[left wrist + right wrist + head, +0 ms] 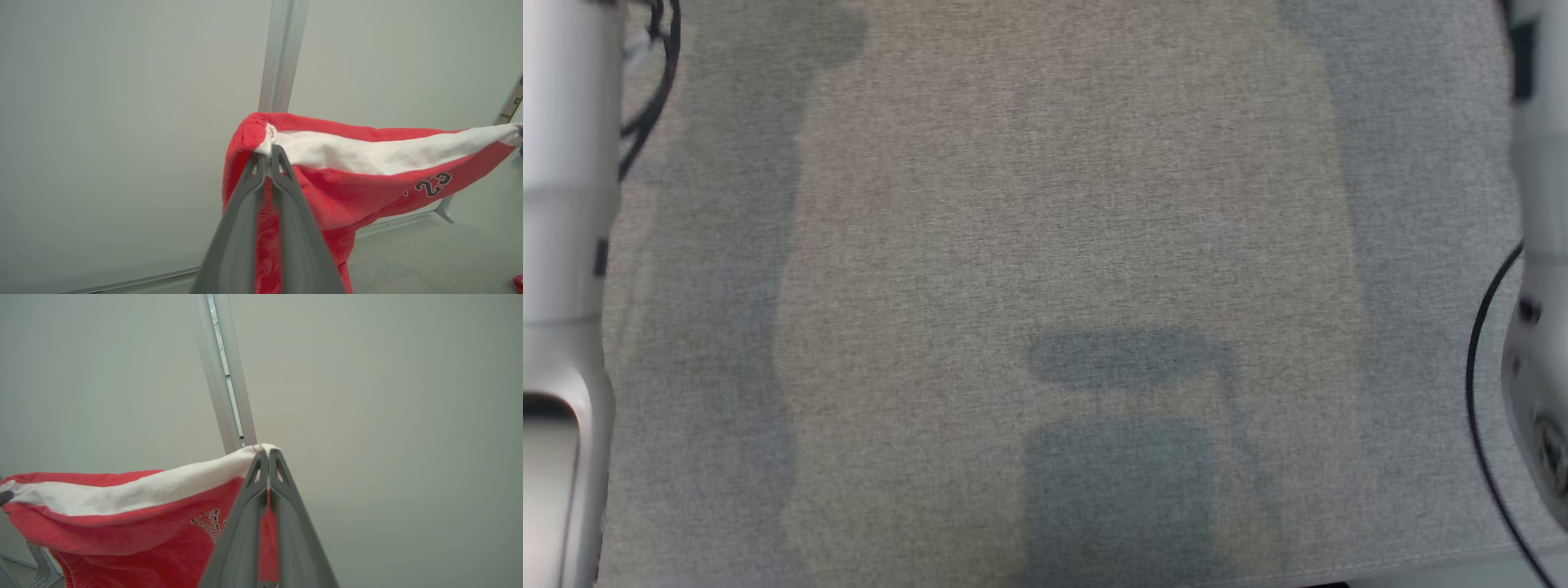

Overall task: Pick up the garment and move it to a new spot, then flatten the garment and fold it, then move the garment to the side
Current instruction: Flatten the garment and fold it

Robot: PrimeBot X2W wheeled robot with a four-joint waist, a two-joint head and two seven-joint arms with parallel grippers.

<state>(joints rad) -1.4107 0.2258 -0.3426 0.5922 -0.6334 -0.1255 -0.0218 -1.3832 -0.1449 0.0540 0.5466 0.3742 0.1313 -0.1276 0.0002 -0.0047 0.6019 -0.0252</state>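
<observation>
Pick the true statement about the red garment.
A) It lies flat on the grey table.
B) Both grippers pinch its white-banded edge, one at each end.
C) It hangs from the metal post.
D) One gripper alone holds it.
B: the left gripper and the right gripper are each shut on the white band of the garment.

Garment [367, 179] hangs stretched between the robot's two arms, its top edge pinched at one end in the left fingers [278, 158] and at the other in the right fingers [274, 455]. In the left wrist view it runs off to the right; in the right wrist view, to the left. Behind it stands a post [282, 53], with wall [122, 122] to either side and floor [429, 253] below. In the head view the counter [1062, 204] lies between the left forearm [564, 245] at the left edge and the right forearm [1539, 163] at the right edge, a cable [1478, 367] just beside the latter.
</observation>
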